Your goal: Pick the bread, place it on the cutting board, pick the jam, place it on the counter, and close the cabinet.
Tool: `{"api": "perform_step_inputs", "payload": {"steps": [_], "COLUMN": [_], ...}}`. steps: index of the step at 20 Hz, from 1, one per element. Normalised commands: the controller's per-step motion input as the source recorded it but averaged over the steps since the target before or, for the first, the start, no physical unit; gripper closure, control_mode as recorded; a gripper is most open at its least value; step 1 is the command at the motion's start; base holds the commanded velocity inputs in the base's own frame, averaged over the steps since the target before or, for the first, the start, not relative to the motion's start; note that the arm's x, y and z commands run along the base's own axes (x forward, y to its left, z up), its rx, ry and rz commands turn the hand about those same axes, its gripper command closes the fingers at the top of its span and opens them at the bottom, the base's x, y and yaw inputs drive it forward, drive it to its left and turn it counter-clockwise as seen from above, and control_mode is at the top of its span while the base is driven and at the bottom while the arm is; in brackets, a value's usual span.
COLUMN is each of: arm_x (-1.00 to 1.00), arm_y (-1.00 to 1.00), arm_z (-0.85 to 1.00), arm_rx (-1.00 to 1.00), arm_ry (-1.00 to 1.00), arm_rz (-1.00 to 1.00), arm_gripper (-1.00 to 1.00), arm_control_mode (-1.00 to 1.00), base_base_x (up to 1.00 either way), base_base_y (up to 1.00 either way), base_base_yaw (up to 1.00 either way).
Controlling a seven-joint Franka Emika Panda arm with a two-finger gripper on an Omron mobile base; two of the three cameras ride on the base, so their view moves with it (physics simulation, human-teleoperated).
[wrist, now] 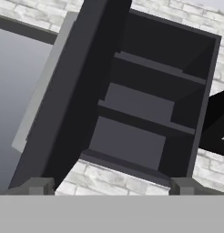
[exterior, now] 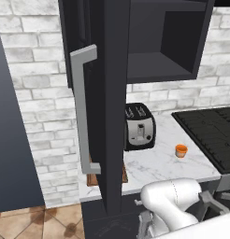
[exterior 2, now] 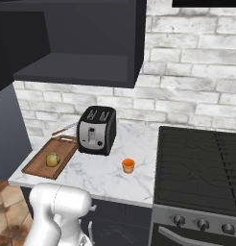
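The cabinet (exterior: 149, 42) hangs on the brick wall above the bench (exterior 2: 115, 178), and its door (exterior: 110, 107) stands swung out toward the robot, edge-on in the left base view, with the long grey handle (exterior: 84, 112) running down its outer face; the shelves inside look bare in the hand view, where the door (wrist: 68, 100) slants across the left half and the open box of the cabinet (wrist: 150, 104) lies to its right; the end effector (wrist: 109, 186) is open, its two finger tips (wrist: 38, 185) standing wide apart at the bottom of the hand view with nothing between them, and it points up at the underside and lower shelves of the cabinet, apart from both door and shelf; the white arm (exterior: 170, 203) sits low in front of the bench edge, its rounded joint (exterior 2: 57, 206) bulking below the marble; the bread (exterior 2: 53, 159) lies on the cutting board (exterior 2: 41, 166) at the left end of the bench, just beside the toaster (exterior 2: 97, 129); the jam (exterior 2: 128, 165) stands upright on the bare marble in front of the toaster and near the stovetop (exterior 2: 201, 163), touching neither; in the left base view the jam (exterior: 181, 150) shows right of the toaster (exterior: 139, 126), and the cutting board (exterior: 93, 179) is largely hidden behind the open door
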Motion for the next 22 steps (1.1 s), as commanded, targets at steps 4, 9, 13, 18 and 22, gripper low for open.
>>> {"api": "perform_step_inputs", "payload": {"steps": [4, 9, 13, 18, 22], "arm_x": [0.00, 0.00, 0.00, 0.04, 0.11], "arm_y": [0.11, 0.13, 0.10, 0.09, 0.08], "arm_z": [-0.11, -0.15, -0.14, -0.08, -0.03], "arm_rx": [0.00, 0.00, 0.00, 0.00, 0.00], "arm_ry": [0.00, 0.00, 0.00, 0.00, 0.00], "arm_rz": [0.00, 0.00, 0.00, 0.00, 0.00], "arm_gripper": [-1.00, -1.00, -1.00, -1.00, -1.00], "arm_control_mode": [-1.00, -1.00, -1.00, -1.00, -1.00], "base_base_x": [0.00, 0.00, 0.00, 0.00, 0.00], "base_base_y": [0.00, 0.00, 0.00, 0.00, 0.00], "base_base_yaw": [0.00, 0.00, 0.00, 0.00, 0.00]}}
